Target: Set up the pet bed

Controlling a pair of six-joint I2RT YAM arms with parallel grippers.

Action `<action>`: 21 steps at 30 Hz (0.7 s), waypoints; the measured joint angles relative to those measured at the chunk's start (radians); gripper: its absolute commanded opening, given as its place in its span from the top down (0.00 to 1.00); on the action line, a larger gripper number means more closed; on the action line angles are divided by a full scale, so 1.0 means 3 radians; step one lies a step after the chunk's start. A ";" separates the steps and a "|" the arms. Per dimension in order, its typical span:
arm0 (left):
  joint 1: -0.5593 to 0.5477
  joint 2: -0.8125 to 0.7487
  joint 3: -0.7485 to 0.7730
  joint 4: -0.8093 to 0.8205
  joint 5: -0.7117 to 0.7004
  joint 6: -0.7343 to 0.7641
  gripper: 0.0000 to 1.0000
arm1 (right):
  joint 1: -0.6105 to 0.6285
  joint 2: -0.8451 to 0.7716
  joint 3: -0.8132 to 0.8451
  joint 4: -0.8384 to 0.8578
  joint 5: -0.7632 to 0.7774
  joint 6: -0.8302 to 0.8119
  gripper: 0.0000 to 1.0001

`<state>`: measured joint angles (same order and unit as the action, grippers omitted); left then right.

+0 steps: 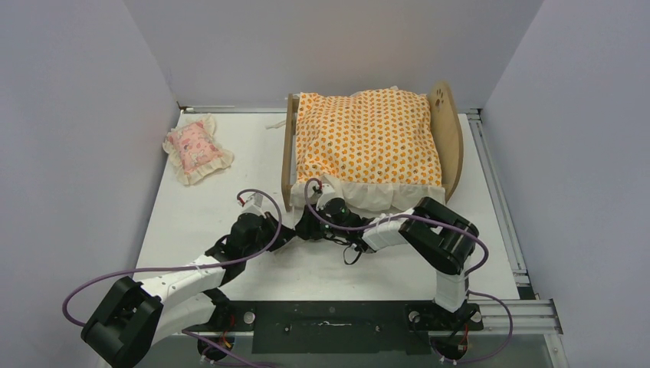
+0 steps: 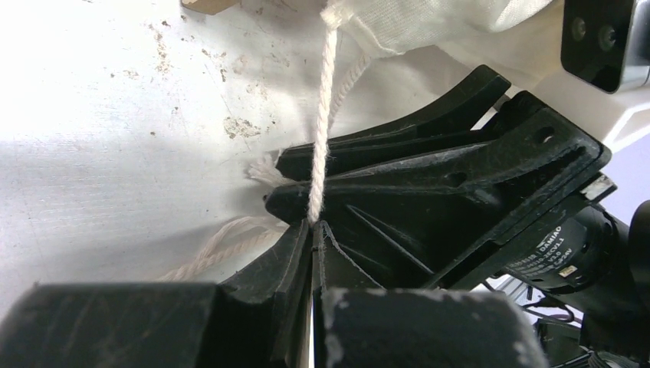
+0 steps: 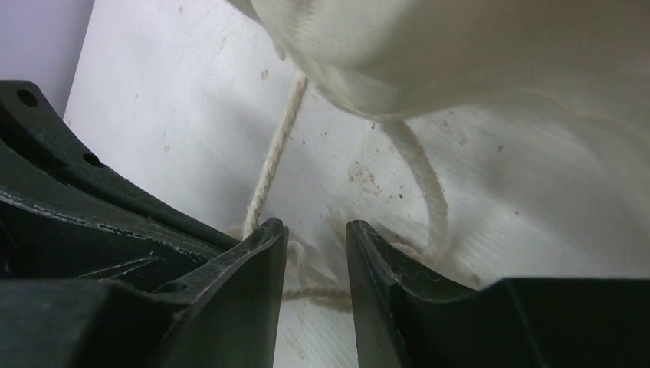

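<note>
Pet bed (image 1: 451, 130) is set upright at the back-centre of the table (image 1: 490, 230), with the paw-cutout headboard on the right and the low footboard (image 1: 288, 153) on the left. The frame is filled by the orange-patterned cushion (image 1: 368, 134). Its white ruffle (image 1: 387, 195) is draped over the near side, down to the table top. The bed's base is covered by the cushion and can't be seen.

Pink frilled pillow (image 1: 198, 148) is laid flat at the back left of the table, well apart from the bed.

Both arms are stretched low toward the near-left corner of the bed, and the wrists are brought close together just in front of the ruffle.

Left gripper (image 2: 314, 224): jaws are closed and a white cord (image 2: 326, 100) is pinched right at the fingertips. The cord is pulled straight from the tips up to the edge of the white fabric. A second strand is hung slack beside it. A frayed end (image 2: 264, 172) is seen next to the right gripper's black finger, which is parked just beyond the left tips. More loose cord is lying on the table under the left finger.

Right gripper (image 3: 316, 230): jaws are parted with a clear gap and nothing is clamped. Loose cord is seen on the table through the gap. Contact with the pads can't be determined. Another strand is run from beside the left-hand tip up to the fabric.

Table surface under the grippers is scuffed and spotted
</note>
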<state>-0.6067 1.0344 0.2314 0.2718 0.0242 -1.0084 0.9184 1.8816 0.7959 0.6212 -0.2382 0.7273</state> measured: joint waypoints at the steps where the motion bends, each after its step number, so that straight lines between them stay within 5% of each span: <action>1: 0.0000 0.0000 0.0001 0.0005 0.0001 0.0003 1.00 | -0.0005 -0.0036 -0.0020 -0.0037 0.0010 0.0036 0.65; 9: 0.0000 0.0109 0.0042 0.0042 0.0042 0.0046 1.00 | -0.0055 -0.0263 -0.0148 -0.0080 0.0134 0.0422 0.68; 21: 0.0000 0.0182 0.0055 0.0100 0.0125 0.0135 1.00 | -0.0136 -0.0184 -0.0186 0.0432 0.0009 0.1217 0.53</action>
<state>-0.6067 1.0889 0.2478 0.3019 0.0616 -0.9680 0.8776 1.8263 0.7403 0.7509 -0.2356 1.0924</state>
